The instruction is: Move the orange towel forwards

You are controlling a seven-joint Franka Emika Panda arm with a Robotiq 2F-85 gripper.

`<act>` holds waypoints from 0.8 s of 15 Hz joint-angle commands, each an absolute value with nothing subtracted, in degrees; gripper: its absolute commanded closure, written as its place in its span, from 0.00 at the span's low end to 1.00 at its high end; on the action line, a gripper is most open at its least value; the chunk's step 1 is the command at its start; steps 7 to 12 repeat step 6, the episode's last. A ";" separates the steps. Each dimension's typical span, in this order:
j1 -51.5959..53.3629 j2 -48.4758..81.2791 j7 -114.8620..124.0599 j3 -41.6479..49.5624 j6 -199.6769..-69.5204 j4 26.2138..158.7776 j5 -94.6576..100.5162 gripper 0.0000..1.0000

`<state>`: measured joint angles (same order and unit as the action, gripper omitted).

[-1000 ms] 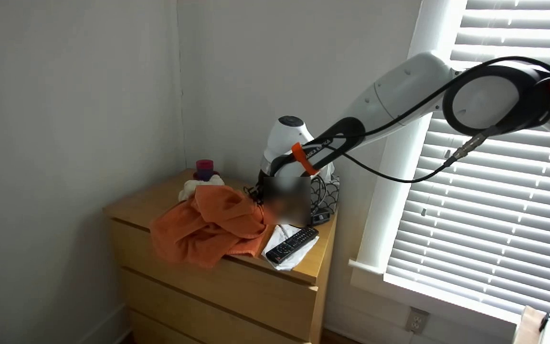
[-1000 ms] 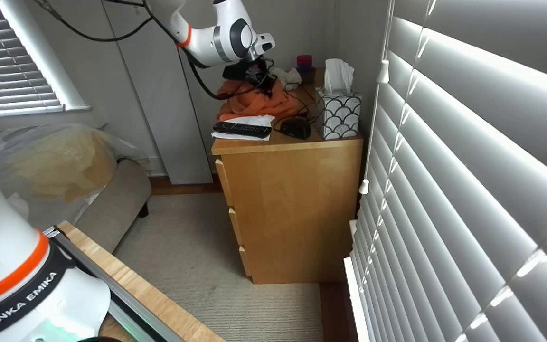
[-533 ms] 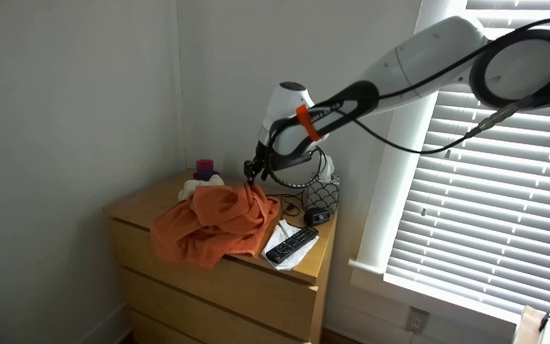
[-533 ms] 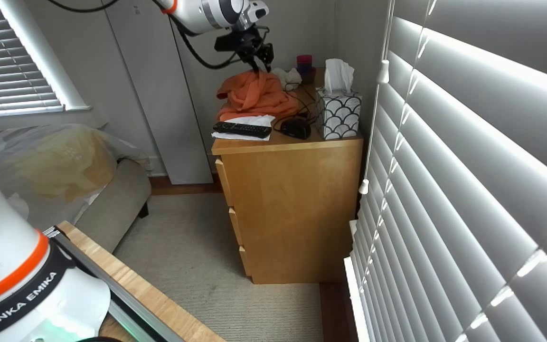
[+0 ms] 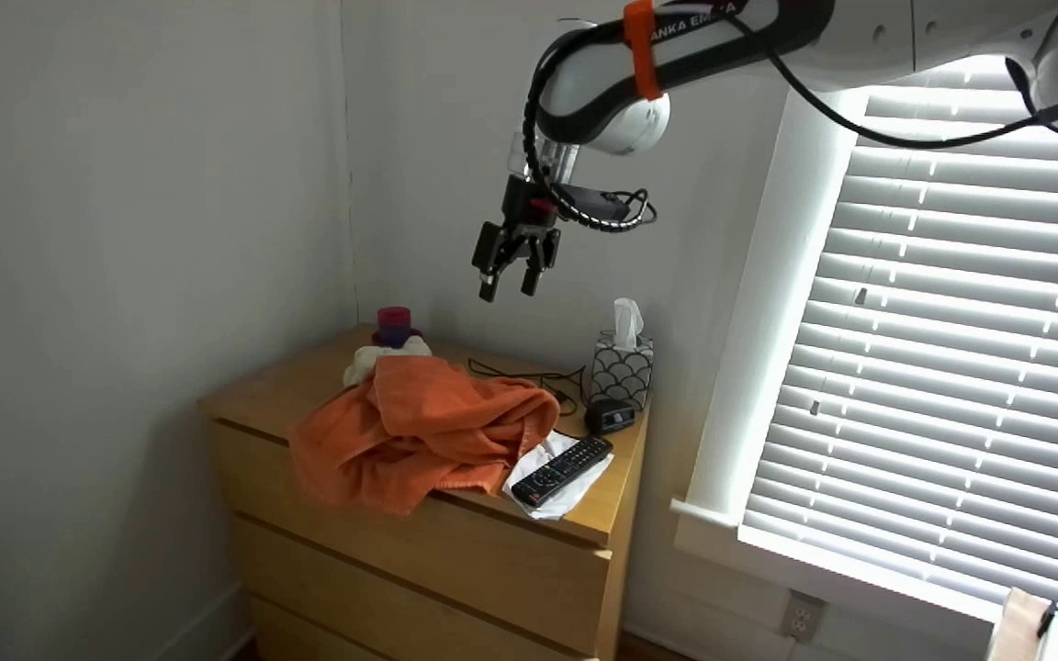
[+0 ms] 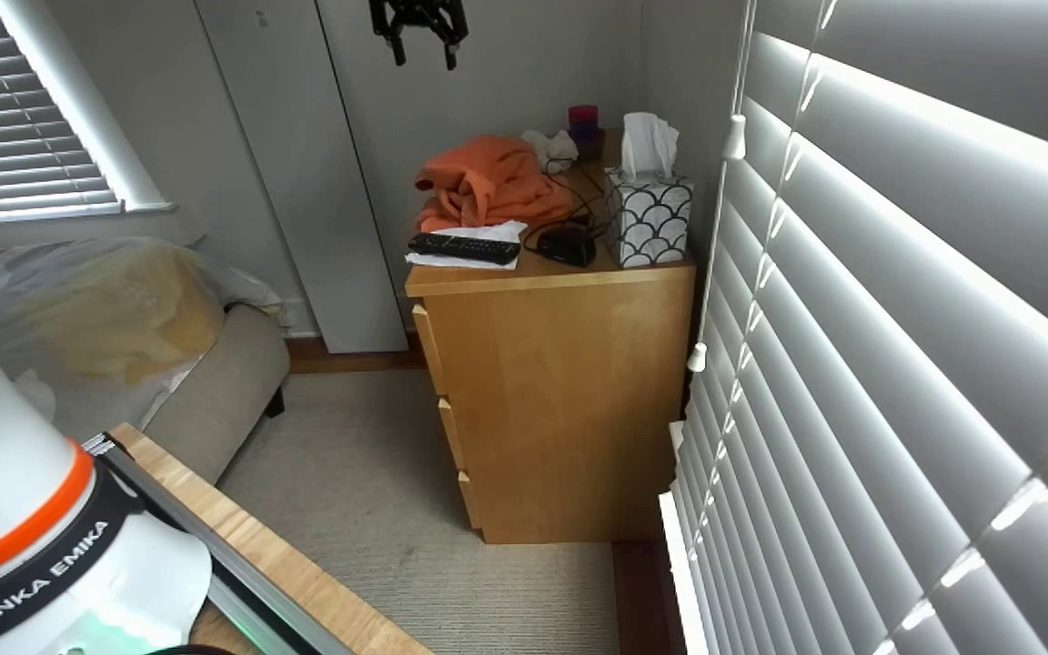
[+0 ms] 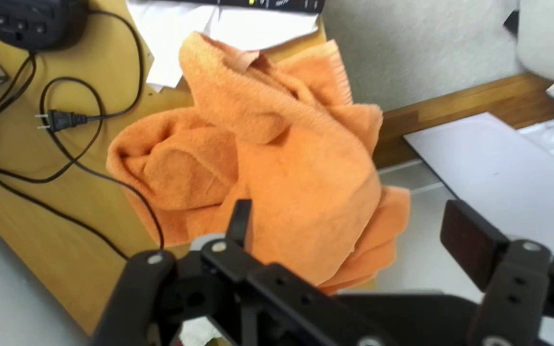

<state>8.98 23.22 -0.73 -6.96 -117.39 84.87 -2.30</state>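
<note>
The orange towel [image 5: 437,422] lies crumpled on top of the wooden dresser, part of it draped over the front edge. It appears in both exterior views and fills the middle of the wrist view, its folds [image 7: 306,187] heaped loosely. My gripper [image 5: 509,283] hangs well above the dresser with its fingertips pointing down, apart from the towel. The jaws stand wide with nothing between them; a dark finger pad [image 7: 472,245] shows at the right of the wrist view. In an exterior view the gripper [image 6: 425,59] is cut off by the top edge.
Right of the towel, a black remote [image 5: 562,471] rests on white paper [image 5: 575,500]. Behind are a small black clock [image 5: 610,416], loose cords [image 7: 65,120] and a patterned tissue box [image 5: 622,372]. A white cloth [image 5: 387,358] and a red-purple cup [image 5: 394,326] stand behind the towel.
The gripper has let go of the towel, opened and risen well above it. The fold that stood up under its fingertips has dropped, and the towel's edge now reaches the paper by the remote.
</note>
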 commanded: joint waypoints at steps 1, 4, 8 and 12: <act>8.66 22.10 -3.22 -7.54 -109.82 84.68 -2.52 0.00; 9.05 22.54 -2.23 -7.20 -110.73 84.08 -1.49 0.00; 9.04 22.54 -2.30 -6.99 -110.72 84.12 -0.39 0.00; 9.04 22.54 -2.30 -6.99 -110.72 84.12 -0.39 0.00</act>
